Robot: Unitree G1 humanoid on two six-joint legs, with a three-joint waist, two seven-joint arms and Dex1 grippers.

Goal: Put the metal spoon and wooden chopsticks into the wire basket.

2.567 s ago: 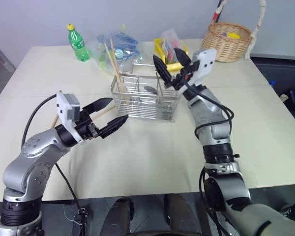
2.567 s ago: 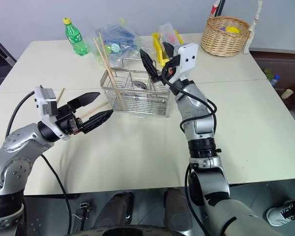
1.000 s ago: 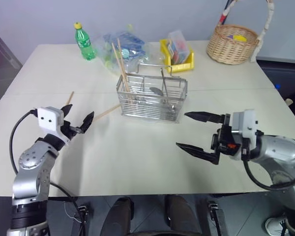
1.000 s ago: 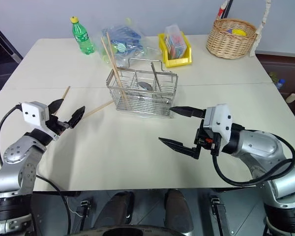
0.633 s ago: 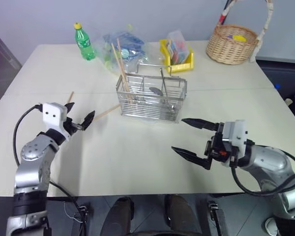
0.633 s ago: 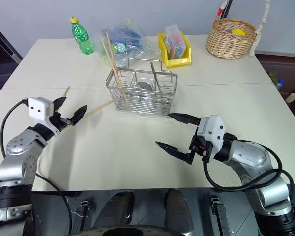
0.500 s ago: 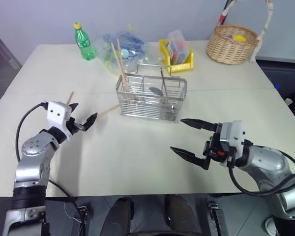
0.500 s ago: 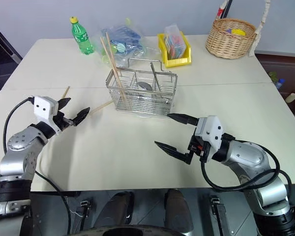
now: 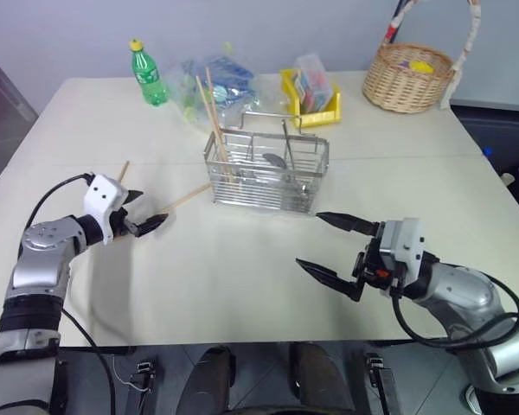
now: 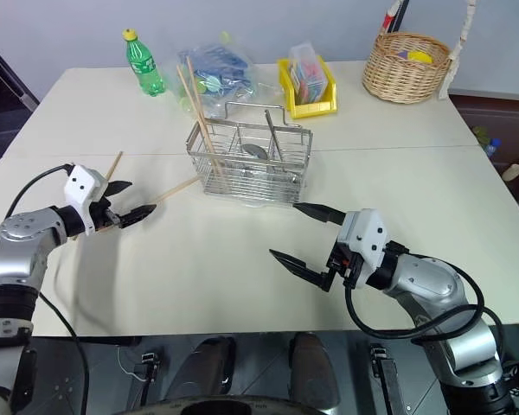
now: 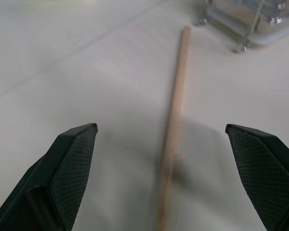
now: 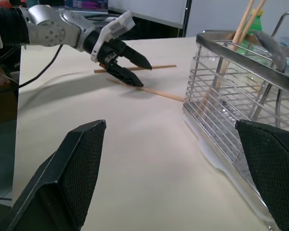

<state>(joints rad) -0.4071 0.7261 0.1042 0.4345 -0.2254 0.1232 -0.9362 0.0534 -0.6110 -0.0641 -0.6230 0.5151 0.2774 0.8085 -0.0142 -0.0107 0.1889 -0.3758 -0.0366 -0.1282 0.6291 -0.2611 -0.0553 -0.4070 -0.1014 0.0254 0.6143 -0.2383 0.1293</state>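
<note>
left gripper (image 9: 141, 224), mid-left of frame: forearm reaches in from lower left edge, elbow bent, fingers pointing right and slightly down, spread wide, nothing held; it straddles a loose chopstick (image 9: 187, 198) lying flat on the table (image 9: 242, 285), whose far end points at the wire basket (image 9: 266, 173). wrist view: stick (image 11: 174, 120) runs up btwn the two fingertips, touching neither. a 2nd loose stick (image 9: 123, 171) lies just above the gripper, upper-left of it

right gripper (image 9: 326, 245), lower right of centre: arm enters from lower right corner, forearm about level, fingers aimed left toward frame centre, splayed wide & empty, hovering over bare table just below the basket's right end

wire basket, centre-upper frame, upright; two wooden chopsticks (image 9: 209, 117) already stand in its left compartment, leaning up-left above the rim. metal spoon (image 9: 277, 161) sits inside, bowl visible near the middle, handle w/ the wires, hard to trace

bkgd along top edge: green bottle (image 9: 145, 73), plastic bags (image 9: 214, 79), yellow bin (image 9: 311, 97), wicker basket (image 9: 413, 73)
</note>
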